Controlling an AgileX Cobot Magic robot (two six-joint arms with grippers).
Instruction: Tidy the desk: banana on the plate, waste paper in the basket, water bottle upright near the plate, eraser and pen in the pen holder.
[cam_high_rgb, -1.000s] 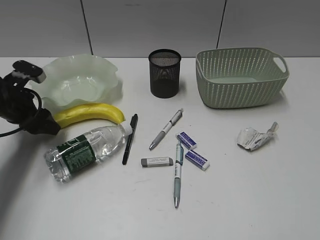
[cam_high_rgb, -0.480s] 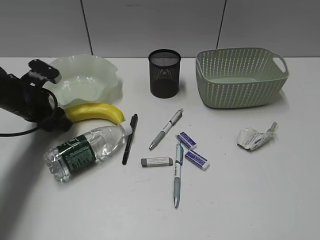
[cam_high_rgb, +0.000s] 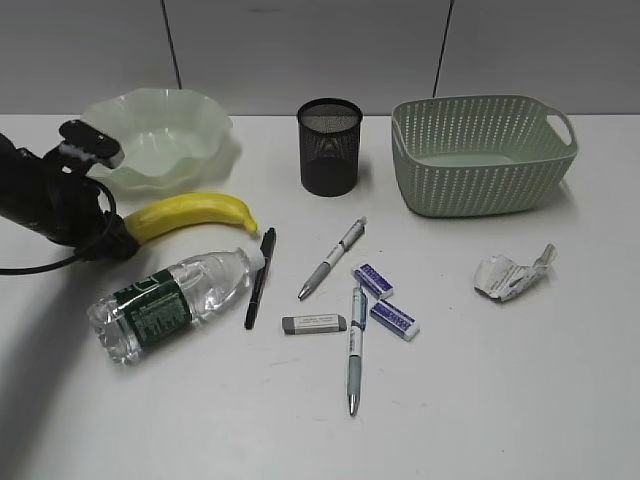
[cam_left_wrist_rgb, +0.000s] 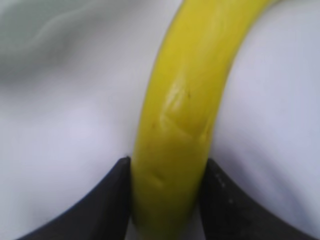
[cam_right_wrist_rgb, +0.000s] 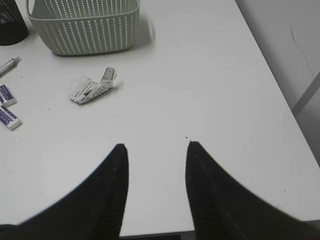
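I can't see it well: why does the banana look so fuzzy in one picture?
In the left wrist view the banana sits right up against the lens between the left gripper's fingers, so it blurs; in the exterior view it looks sharp, with soft shadows on the desk.

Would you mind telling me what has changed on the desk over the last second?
The left gripper has closed on the banana and moved it; its right tip now points higher and further right. The plate has shifted back and left. The bottle, pens, erasers, paper, basket and pen holder lie as before.
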